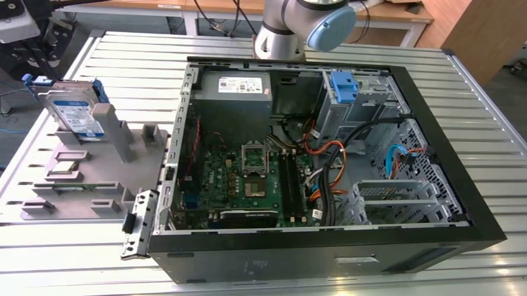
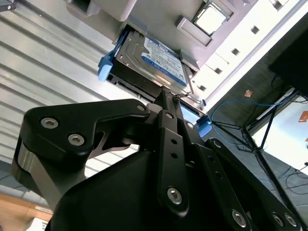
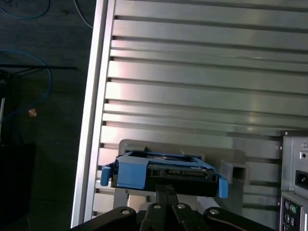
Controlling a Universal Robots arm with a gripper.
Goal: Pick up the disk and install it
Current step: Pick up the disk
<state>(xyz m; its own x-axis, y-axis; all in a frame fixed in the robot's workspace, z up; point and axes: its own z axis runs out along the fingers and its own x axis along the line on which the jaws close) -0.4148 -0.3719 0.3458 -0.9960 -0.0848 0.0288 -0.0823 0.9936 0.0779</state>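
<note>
The disk (image 1: 76, 114) is a silver hard drive with a white-and-blue label and blue side rails. It stands tilted in a slot of the grey fixture (image 1: 99, 179) at the exterior view's left. In both wrist views my gripper (image 2: 163, 94) (image 3: 166, 188) points at the disk (image 2: 154, 57) (image 3: 163, 172). Its black fingers are drawn together to a single tip with nothing between them. That tip lies right at the disk's near edge, and I cannot tell whether it touches.
An open computer case (image 1: 461, 203) lies on the slatted metal table (image 1: 123, 55), with a motherboard, cables, a grey power supply (image 1: 239, 86) and a blue bracket (image 1: 344, 86) in its drive bay. The arm's base (image 1: 284, 31) stands behind the case. Blue cables lie on the floor beyond the table edge (image 3: 91, 120).
</note>
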